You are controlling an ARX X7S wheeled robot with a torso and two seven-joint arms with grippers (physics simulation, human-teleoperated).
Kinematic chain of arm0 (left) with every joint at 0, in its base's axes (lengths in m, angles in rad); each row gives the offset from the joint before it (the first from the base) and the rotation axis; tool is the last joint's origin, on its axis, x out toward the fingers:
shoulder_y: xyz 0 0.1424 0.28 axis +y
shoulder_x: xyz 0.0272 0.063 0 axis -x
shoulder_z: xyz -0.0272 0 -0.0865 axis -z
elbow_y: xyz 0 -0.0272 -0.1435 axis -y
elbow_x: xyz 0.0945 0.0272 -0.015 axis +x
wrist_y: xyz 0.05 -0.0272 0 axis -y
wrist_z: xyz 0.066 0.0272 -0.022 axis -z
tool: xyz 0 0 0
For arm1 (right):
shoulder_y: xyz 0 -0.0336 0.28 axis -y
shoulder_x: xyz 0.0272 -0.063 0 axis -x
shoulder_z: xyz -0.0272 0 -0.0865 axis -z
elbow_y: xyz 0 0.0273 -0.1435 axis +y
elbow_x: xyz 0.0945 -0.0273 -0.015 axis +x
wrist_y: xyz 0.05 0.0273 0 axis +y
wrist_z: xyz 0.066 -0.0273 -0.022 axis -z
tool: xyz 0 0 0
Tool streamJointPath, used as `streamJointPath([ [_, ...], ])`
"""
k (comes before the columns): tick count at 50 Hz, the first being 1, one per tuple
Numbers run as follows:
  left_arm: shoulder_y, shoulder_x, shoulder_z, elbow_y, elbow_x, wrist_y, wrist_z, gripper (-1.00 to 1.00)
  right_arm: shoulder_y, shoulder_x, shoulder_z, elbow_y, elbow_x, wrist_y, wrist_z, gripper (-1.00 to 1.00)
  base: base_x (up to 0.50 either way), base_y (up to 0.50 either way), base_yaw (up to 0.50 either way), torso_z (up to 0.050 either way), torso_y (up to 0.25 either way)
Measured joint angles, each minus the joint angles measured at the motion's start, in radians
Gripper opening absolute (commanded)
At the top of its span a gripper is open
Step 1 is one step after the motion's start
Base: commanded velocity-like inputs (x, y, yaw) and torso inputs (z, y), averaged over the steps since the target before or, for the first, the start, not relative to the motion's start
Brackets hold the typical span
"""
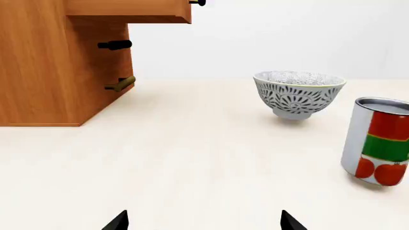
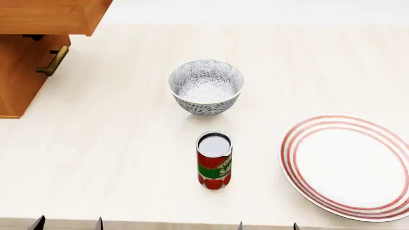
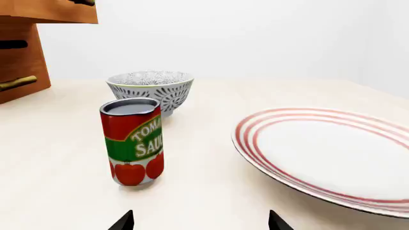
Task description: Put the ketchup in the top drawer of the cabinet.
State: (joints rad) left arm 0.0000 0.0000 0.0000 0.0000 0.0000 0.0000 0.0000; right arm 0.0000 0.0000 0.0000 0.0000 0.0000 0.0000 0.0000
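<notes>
The ketchup (image 2: pixel 214 160) is a red and green can with a silver lid, standing upright mid-table; it also shows in both wrist views (image 1: pixel 378 141) (image 3: pixel 132 141). The orange-brown cabinet (image 2: pixel 19 72) stands at the far left, and its top drawer (image 2: pixel 48 17) juts out over the table. My left gripper (image 2: pixel 68 224) is open at the near edge, left of the can, its tips (image 1: pixel 204 221) holding nothing. My right gripper (image 2: pixel 267 225) is open too, just right of the can and nearer me, with bare table between its tips (image 3: pixel 201 221).
A patterned grey-white bowl (image 2: pixel 206 86) sits just beyond the can. A large white plate with red rings (image 2: pixel 351 165) lies at the right. A lower drawer's brass handle (image 2: pixel 52 61) sticks out of the cabinet front under the top drawer.
</notes>
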Motion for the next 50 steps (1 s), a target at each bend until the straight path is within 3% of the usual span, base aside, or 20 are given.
streamJointPath([
  [13,0.02,-0.036,0.036,0.075,-0.031,-0.033,-0.042,1.0,-0.007,0.031,-0.028,-0.086,0.018,0.062,0.028,1.0,0.0,0.0,0.0,0.0,0.0],
  [50,0.211,-0.136,0.086,0.721,-0.086,-0.196,-0.113,1.0,-0.049,0.119,-0.097,-0.699,0.052,0.374,0.097,1.0,0.0,0.0,0.0,0.0,0.0],
])
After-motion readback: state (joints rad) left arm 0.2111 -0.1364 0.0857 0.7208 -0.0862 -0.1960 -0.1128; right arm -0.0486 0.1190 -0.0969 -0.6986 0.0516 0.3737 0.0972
